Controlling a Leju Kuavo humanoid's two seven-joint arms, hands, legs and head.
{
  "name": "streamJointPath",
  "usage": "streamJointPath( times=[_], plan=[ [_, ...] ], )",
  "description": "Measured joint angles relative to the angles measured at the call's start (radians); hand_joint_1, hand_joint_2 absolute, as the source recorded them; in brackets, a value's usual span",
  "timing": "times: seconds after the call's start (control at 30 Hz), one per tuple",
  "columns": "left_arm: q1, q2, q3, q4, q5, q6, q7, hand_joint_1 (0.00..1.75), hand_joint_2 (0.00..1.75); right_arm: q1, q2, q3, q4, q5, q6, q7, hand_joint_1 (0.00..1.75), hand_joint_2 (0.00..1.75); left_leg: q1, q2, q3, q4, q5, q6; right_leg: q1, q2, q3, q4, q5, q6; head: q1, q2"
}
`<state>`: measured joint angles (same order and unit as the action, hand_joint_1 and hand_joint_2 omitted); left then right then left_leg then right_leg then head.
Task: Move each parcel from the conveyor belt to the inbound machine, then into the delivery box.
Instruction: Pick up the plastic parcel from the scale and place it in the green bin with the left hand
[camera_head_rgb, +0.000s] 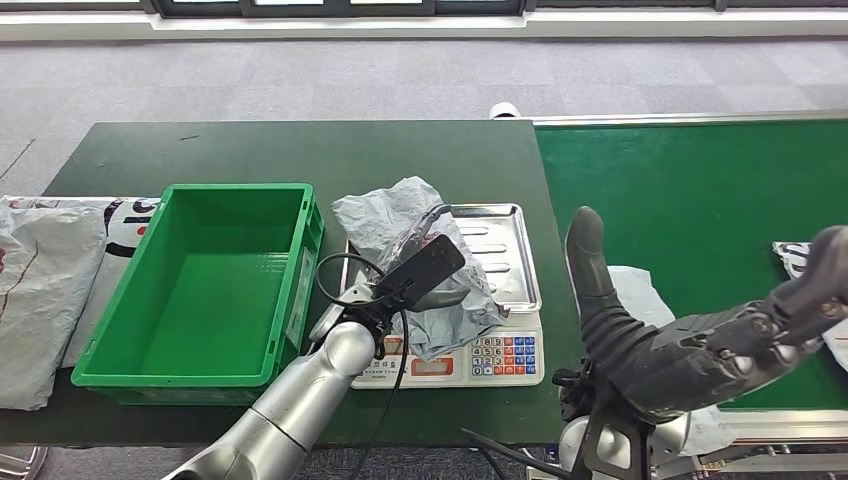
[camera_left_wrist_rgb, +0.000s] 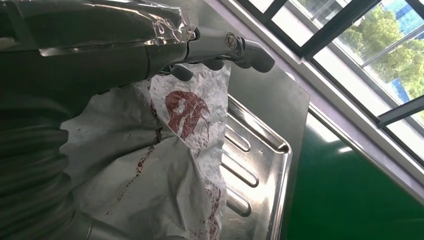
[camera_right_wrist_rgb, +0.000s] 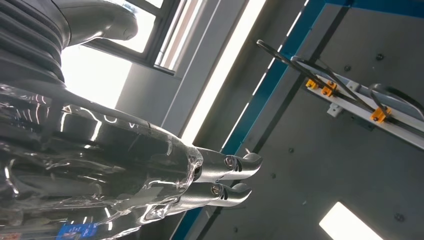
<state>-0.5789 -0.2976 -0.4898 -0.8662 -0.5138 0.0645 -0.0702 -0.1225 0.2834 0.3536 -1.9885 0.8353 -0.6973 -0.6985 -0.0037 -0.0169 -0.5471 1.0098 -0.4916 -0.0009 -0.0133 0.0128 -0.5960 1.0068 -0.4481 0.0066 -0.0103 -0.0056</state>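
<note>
A crumpled grey parcel (camera_head_rgb: 385, 225) with red print (camera_left_wrist_rgb: 185, 112) lies on the steel tray (camera_head_rgb: 505, 250) of the weighing machine (camera_head_rgb: 505, 357). My left hand (camera_head_rgb: 420, 272) lies on top of it, and its fingers (camera_left_wrist_rgb: 220, 47) are open and do not grip it. The green delivery box (camera_head_rgb: 210, 285) stands just left of the machine, with nothing inside. My right hand (camera_head_rgb: 680, 350) is raised in front of the conveyor belt (camera_head_rgb: 700, 180), fingers (camera_right_wrist_rgb: 225, 175) apart and holding nothing. A white parcel (camera_head_rgb: 640, 290) lies on the belt behind that hand.
Another parcel (camera_head_rgb: 795, 255) shows at the belt's right edge. Grey and white bags (camera_head_rgb: 50, 290) lie on the dark table (camera_head_rgb: 300, 150) left of the box. A black cable (camera_head_rgb: 335, 275) loops by my left wrist.
</note>
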Motion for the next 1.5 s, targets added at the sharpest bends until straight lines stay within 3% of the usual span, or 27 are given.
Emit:
streamJointPath(
  times=[0.37,0.4,0.5,0.53,0.7,1.23,1.33,1.5],
  plan=[
    [-0.061,-0.007,-0.015,0.129,-0.053,-0.002,0.01,0.0,1.75,-0.015,0.002,0.0,0.025,-0.009,0.0,0.0,0.0,1.75,0.0,0.0,0.0,0.0,0.0,0.0,0.0,0.0,0.0,0.0,0.0,0.0,0.0,0.0],
    [-0.077,-0.009,-0.022,0.164,-0.069,-0.004,0.013,0.1,1.75,-0.02,0.003,0.0,0.03,-0.009,0.0,0.0,0.0,1.75,0.0,0.0,0.0,0.0,0.0,0.0,0.0,0.0,0.0,0.0,0.0,0.0,0.0,0.0],
    [-0.108,-0.018,-0.043,0.253,-0.111,-0.011,0.019,1.41,1.75,-0.028,0.004,0.0,0.043,-0.011,0.0,0.0,0.0,1.75,0.0,0.0,0.0,0.0,0.0,0.0,0.0,0.0,0.0,0.0,0.0,0.0,0.0,0.0],
    [-0.117,-0.02,-0.051,0.279,-0.125,-0.018,0.024,1.75,1.75,-0.031,0.005,0.0,0.048,-0.012,0.0,0.002,0.0,1.75,0.0,0.0,0.0,0.0,0.0,0.0,0.0,0.0,0.0,0.0,0.0,0.0,0.0,0.0],
    [-0.154,-0.025,-0.08,0.348,-0.23,-0.076,0.068,1.75,1.75,-0.042,0.005,0.0,0.07,-0.022,0.0,0.005,0.0,1.75,0.0,0.0,0.0,0.0,0.0,0.0,0.0,0.0,0.001,0.0,0.0,0.0,0.0,0.0],
    [-0.24,-0.035,-0.138,0.452,-0.321,-0.052,0.077,1.75,1.75,-0.09,0.008,0.0,0.113,-0.014,0.0,0.001,0.0,1.75,0.0,0.0,0.001,0.0,0.001,-0.001,0.0,0.0,0.001,0.0,0.0,0.0,0.0,0.0],
    [-0.243,-0.034,-0.143,0.451,-0.351,0.029,0.085,1.75,1.75,-0.096,0.008,0.0,0.114,-0.01,0.0,0.001,0.0,1.75,0.0,0.0,0.001,0.0,0.001,-0.001,0.0,0.0,0.001,0.0,0.0,0.0,0.0,0.0],
    [-0.234,-0.016,-0.139,0.376,-0.351,0.34,0.042,1.75,1.75,-0.1,0.008,0.0,0.114,-0.016,0.0,0.001,0.0,1.75,0.0,-0.001,0.0,0.0,0.001,-0.001,0.0,0.0,0.001,0.0,0.0,0.0,0.0,0.0]
  ],
)
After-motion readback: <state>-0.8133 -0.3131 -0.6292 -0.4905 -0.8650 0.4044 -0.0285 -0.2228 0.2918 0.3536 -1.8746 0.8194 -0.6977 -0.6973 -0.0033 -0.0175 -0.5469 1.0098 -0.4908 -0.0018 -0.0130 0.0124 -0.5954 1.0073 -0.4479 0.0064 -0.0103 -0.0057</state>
